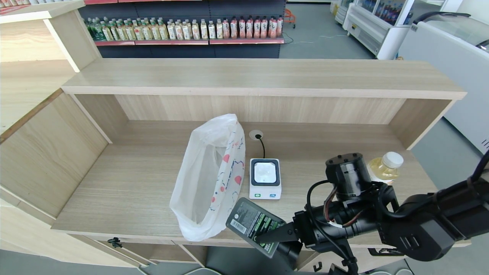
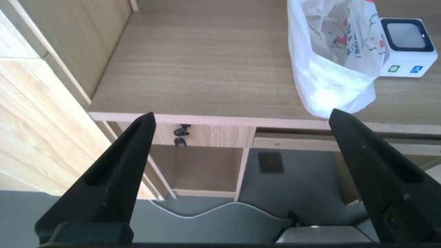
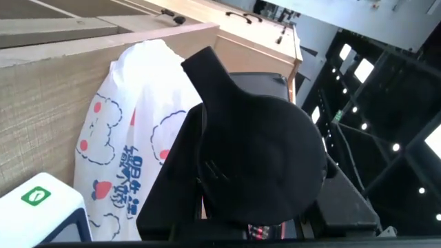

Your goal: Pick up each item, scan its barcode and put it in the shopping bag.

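Shop shelves of bottles stand behind the wooden counter [image 1: 126, 191], where the right gripper [image 1: 273, 240] has its jaws clamped on a dark packet [image 1: 252, 223] at the front edge, just beside the shopping bag [image 1: 210, 175] and in front of the scanner [image 1: 264, 178]. The left gripper [image 2: 242, 118] hangs with its jaws apart, holding nothing. Scanning looks to be the step in hand, so the packet's barcode needs turning to the scanner before bagging; the oil bottle [image 1: 386, 166] waits.

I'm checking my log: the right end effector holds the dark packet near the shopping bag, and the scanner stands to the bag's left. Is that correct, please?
Not quite: the scanner stands to the right of the shopping bag, as the head view shows. The right end effector does hold the dark packet.
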